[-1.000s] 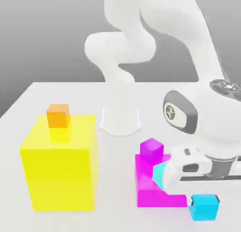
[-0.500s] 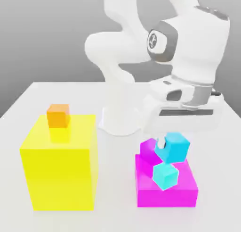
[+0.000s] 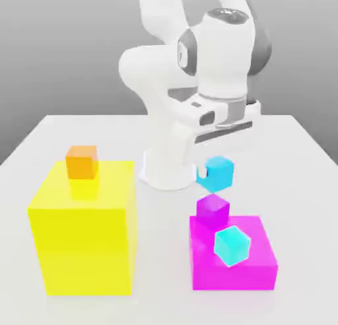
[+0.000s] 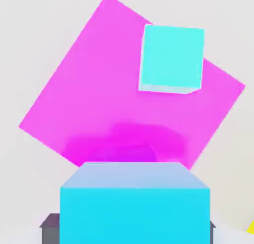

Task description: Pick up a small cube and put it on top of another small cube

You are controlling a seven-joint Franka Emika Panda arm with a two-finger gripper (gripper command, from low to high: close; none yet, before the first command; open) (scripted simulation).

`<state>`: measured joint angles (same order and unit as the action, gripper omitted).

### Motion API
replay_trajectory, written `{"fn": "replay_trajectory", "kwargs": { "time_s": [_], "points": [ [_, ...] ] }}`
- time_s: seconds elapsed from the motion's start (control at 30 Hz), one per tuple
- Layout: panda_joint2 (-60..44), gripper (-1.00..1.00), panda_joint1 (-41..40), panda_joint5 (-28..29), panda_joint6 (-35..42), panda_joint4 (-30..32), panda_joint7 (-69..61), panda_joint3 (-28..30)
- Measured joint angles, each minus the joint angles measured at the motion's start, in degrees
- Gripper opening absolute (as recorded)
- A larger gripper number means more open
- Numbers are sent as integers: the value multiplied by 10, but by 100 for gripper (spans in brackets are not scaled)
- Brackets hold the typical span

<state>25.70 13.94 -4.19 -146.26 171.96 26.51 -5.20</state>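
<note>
My gripper (image 3: 216, 174) is shut on the small sky-blue cube (image 3: 218, 172), which hangs in the air just above and slightly behind the small purple cube (image 3: 212, 209). There is a clear gap between the two. The purple cube sits at the back left corner of the flat magenta block (image 3: 257, 267). In the hand view the sky-blue cube (image 4: 134, 204) sits close to the camera, over the magenta block (image 4: 99, 79), and it covers the purple cube.
A paler turquoise small cube (image 3: 232, 245) (image 4: 172, 58) rests on the magenta block, nearer the front. A big yellow block (image 3: 84, 241) at the exterior view's left carries a small orange cube (image 3: 82, 162). The arm's white base (image 3: 168, 168) stands behind.
The gripper lifted the sky-blue cube off the table at the front right. It carried the cube up and back toward the exterior view's left, to above the purple cube.
</note>
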Motion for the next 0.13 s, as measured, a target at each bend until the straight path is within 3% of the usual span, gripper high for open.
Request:
{"fn": "replay_trajectory", "kwargs": {
  "time_s": [0.03,0.07,0.13],
  "points": [
    [-20,-100,-2,-1,-24,5,-1,-3],
    [-35,100,-2,-2,-42,8,-1,-4],
    [-35,100,-2,-2,-42,8,-1,-4]
  ]
}}
